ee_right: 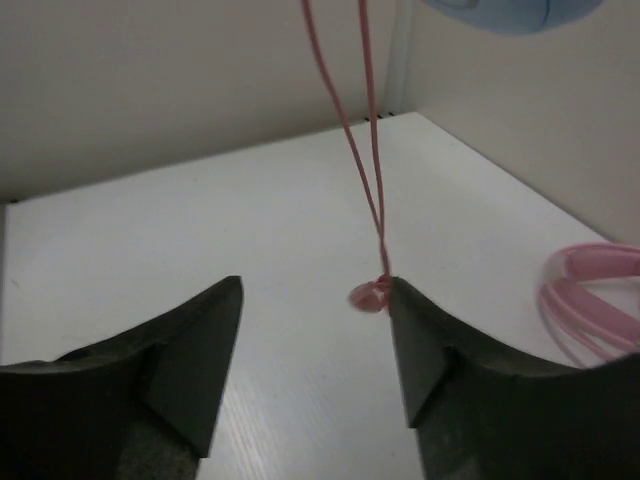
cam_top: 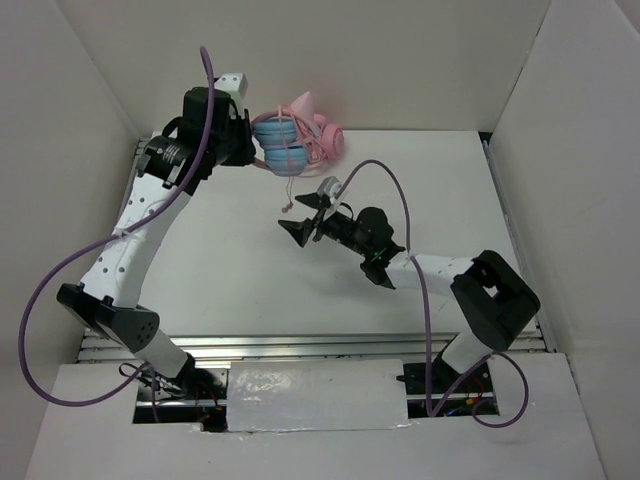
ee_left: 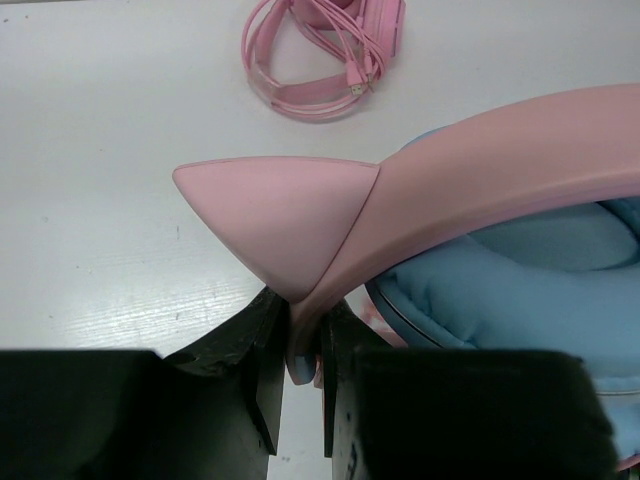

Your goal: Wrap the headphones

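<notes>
The headphones (cam_top: 276,143), with light blue ear cups and a pink headband, hang in the air at the back of the table. My left gripper (cam_top: 245,140) is shut on the headband (ee_left: 480,170) just below a cat ear (ee_left: 270,215); a blue ear cup (ee_left: 520,270) is beside the fingers. The thin pink cable (cam_top: 290,185) dangles down from the cups. My right gripper (cam_top: 305,218) is open below them. In the right wrist view the cable (ee_right: 345,120) hangs doubled, and its end (ee_right: 368,295) touches the right fingertip (ee_right: 405,305).
All-pink headphones (cam_top: 325,140) lie at the back behind the held pair, with a coiled pink cable (ee_left: 310,60) that also shows in the right wrist view (ee_right: 590,290). White walls (cam_top: 90,90) enclose the table at the back and both sides.
</notes>
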